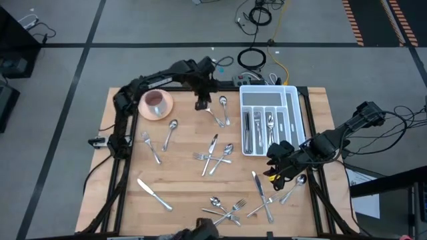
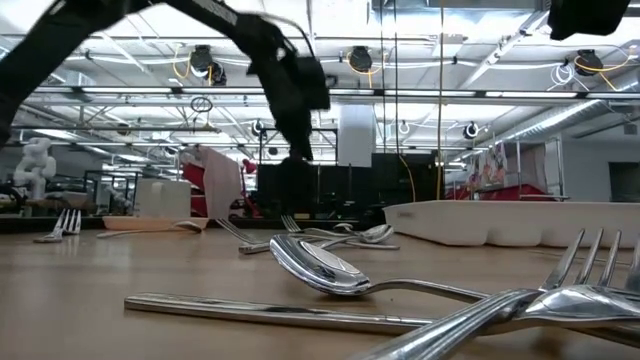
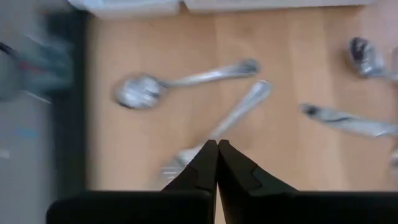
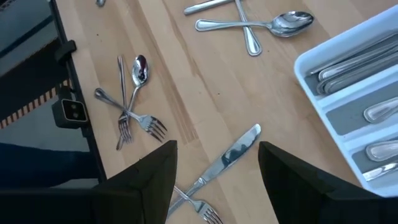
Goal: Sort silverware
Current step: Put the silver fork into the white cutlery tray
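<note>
Silverware lies scattered over the wooden table (image 1: 180,193). More pieces lie in the white divided tray (image 1: 294,113) at the far right. My left gripper (image 1: 202,105) hangs shut above the far middle of the table, and I see nothing between its fingers (image 3: 217,146). A fork (image 3: 239,109) and a spoon (image 3: 186,81) lie flat on the wood beneath it. My right gripper (image 1: 279,165) hovers open near the tray's near end. A table knife (image 4: 230,155) lies on the table below the gap between its fingers.
A pink cup on its saucer (image 1: 157,102) stands at the far left. Crossed forks, spoons and knives lie at mid-table (image 1: 213,155), by the near edge (image 1: 227,210) and at the near right (image 1: 267,197). Cables lie on the floor beyond the far edge.
</note>
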You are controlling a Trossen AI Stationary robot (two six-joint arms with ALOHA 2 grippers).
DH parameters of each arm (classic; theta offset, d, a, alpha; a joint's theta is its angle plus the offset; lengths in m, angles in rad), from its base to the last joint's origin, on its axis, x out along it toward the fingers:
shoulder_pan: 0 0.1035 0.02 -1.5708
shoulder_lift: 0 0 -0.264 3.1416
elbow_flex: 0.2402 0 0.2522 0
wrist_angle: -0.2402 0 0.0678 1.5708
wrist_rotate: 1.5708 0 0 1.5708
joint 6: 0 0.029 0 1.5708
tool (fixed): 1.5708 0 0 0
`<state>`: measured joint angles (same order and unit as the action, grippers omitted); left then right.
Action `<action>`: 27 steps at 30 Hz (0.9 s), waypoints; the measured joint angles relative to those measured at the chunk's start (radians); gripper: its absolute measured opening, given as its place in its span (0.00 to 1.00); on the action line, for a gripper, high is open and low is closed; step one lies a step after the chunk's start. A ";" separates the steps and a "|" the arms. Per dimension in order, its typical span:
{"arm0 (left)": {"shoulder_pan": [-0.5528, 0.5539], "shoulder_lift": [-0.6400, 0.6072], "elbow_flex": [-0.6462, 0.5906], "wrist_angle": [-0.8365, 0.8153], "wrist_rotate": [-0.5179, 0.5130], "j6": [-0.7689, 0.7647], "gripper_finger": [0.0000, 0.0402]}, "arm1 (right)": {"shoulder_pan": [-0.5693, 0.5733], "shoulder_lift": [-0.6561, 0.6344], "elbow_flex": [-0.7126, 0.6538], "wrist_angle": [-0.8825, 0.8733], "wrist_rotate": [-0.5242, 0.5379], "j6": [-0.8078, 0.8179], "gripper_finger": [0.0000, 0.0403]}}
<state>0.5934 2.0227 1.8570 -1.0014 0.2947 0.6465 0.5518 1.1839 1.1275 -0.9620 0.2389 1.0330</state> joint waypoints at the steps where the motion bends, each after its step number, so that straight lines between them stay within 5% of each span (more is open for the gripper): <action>1: -0.006 -0.021 0.001 0.001 -0.033 0.035 0.03 | 0.000 0.000 0.000 -0.002 0.000 -0.005 0.54; 6: -0.077 -0.080 0.000 0.045 -0.336 -0.018 0.08 | 0.006 0.000 0.000 -0.001 -0.001 0.004 0.54; 12: -0.148 -0.126 0.001 0.034 -0.529 0.098 0.09 | 0.049 0.003 0.000 -0.008 -0.003 0.041 0.54; 16: -0.165 -0.126 0.000 0.004 -0.512 0.102 0.09 | 0.069 0.008 0.000 -0.008 -0.001 0.091 0.54; 19: -0.176 -0.125 0.000 0.022 -0.644 0.024 0.09 | 0.082 0.017 0.000 -0.008 0.001 0.139 0.54; 22: -0.168 -0.125 0.000 0.055 -0.655 -0.041 0.10 | 0.097 0.032 0.000 -0.007 0.001 0.181 0.54; 27: -0.058 -0.104 0.000 0.050 -0.499 -0.235 0.10 | 0.120 0.066 0.000 -0.007 0.001 0.206 0.54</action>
<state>0.5356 1.9186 1.8572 -0.9510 -0.2044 0.4117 0.6719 1.2495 1.1275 -0.9689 0.2399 1.2390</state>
